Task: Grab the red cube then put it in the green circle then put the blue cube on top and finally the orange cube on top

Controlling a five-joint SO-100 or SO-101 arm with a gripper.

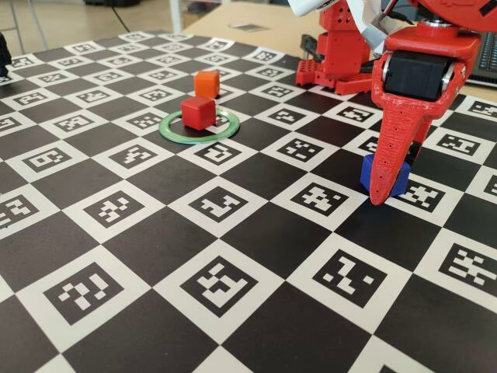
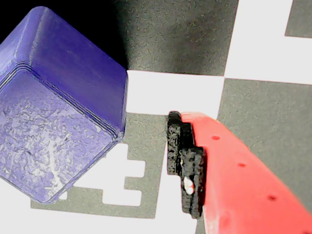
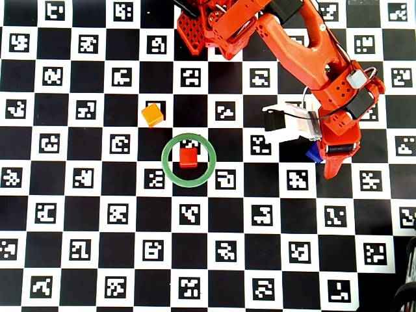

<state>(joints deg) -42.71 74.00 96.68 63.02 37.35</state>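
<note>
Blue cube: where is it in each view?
Fixed view: blue cube at right, behind the red finger.
Wrist view: fills the left side, finger to its right.
Overhead view: a sliver under the arm, right of the green circle.
Shared landmark: the red finger.

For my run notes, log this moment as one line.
red cube: inside green circle | orange cube: beside ring | gripper: open, at blue cube
</note>
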